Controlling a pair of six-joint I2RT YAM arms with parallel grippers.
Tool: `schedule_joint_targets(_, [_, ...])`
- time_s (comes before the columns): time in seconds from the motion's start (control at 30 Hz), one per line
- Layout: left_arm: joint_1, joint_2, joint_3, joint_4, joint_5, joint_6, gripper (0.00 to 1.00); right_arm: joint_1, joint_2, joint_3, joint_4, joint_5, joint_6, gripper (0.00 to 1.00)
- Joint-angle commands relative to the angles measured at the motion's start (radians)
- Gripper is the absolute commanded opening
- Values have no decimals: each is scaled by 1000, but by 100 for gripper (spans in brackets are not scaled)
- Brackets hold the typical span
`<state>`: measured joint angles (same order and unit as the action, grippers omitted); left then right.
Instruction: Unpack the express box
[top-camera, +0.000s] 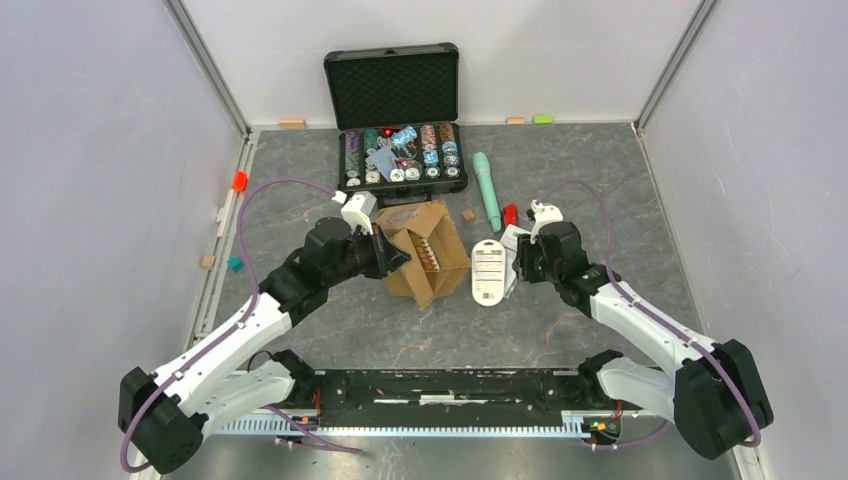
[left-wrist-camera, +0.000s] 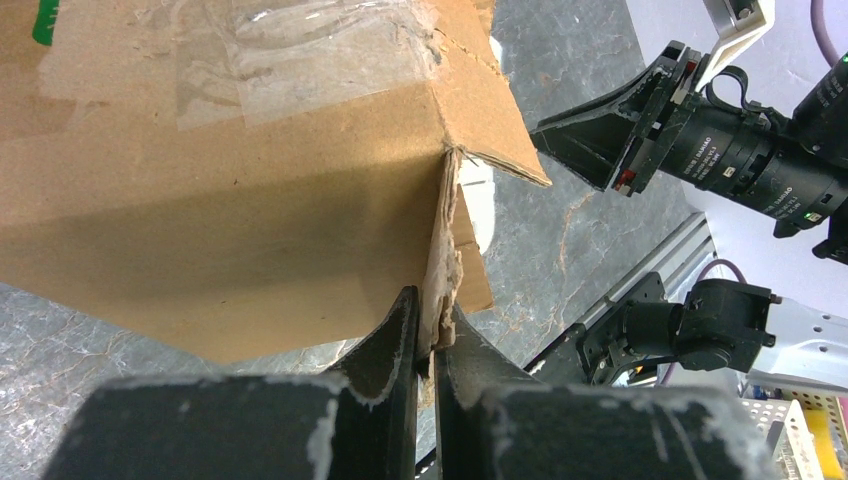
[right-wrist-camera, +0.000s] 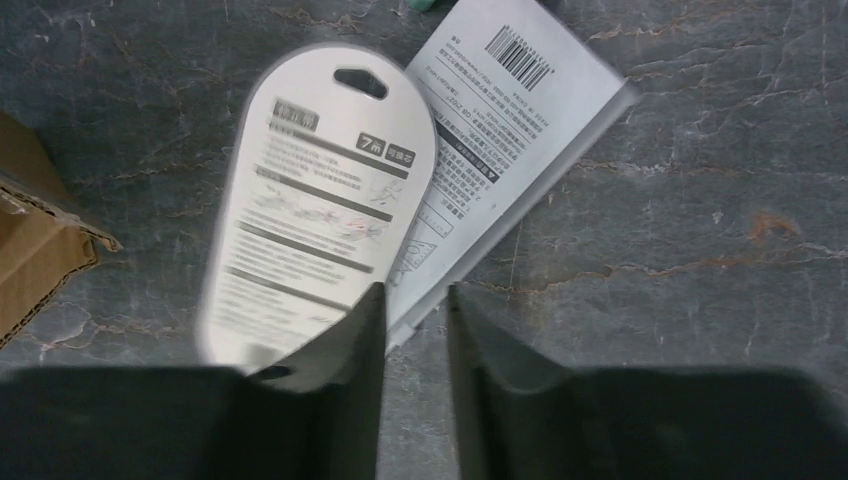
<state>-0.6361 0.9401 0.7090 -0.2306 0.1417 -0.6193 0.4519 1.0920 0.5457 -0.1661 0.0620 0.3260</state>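
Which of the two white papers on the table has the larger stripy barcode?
The rectangular sheet, tucked partly under the oval card. Its barcode sits near one corner. The oval card has a hang hole.

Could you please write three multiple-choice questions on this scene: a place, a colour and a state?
1. What colour is the long stick beside the black case? A red; B yellow; C mint green.
2. Where does the white oval card lie? A in the black case; B on the table beside the express box; C inside the express box.
3. How is the left gripper? A open above the table; B shut on a flap of the express box; C shut on the white oval card.
Key: 1 C, the top view shows mint green. 2 B, it lies flat right of the box. 3 B, it pinches the torn flap edge.
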Motion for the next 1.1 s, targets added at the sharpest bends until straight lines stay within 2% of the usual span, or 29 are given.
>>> schedule_joint_targets(0.0, [16,51,-41,-213,-44,53,2,-2,-71,25,-3,13,-29,45])
schedule_joint_targets(0.13, [16,57,-36,-209,-36,52,2,10,-176,6,99,-140,-36,43])
schedule_joint_targets(0.27, [16,59,-32,-205,-22,50,2,110,-194,-21,293,-261,-27,42])
schedule_joint_targets(0.37, [17,64,-26,-204,-11,47,2,230,-136,4,380,-239,-50,41])
schedule_joint_targets(0.43, [16,68,-18,-205,-5,45,2,266,-73,11,446,-245,-34,40])
schedule_joint_targets(0.57, [16,74,-8,-204,6,44,2,297,44,2,606,-254,-4,39])
schedule_joint_targets(0.73, [16,79,5,-204,23,47,2,337,169,9,743,-185,9,39])
schedule_joint_targets(0.9, [16,90,26,-206,50,49,2,363,264,29,808,-133,36,39])
schedule_joint_targets(1.07, [16,106,47,-206,69,56,2,382,315,10,859,-17,44,40])
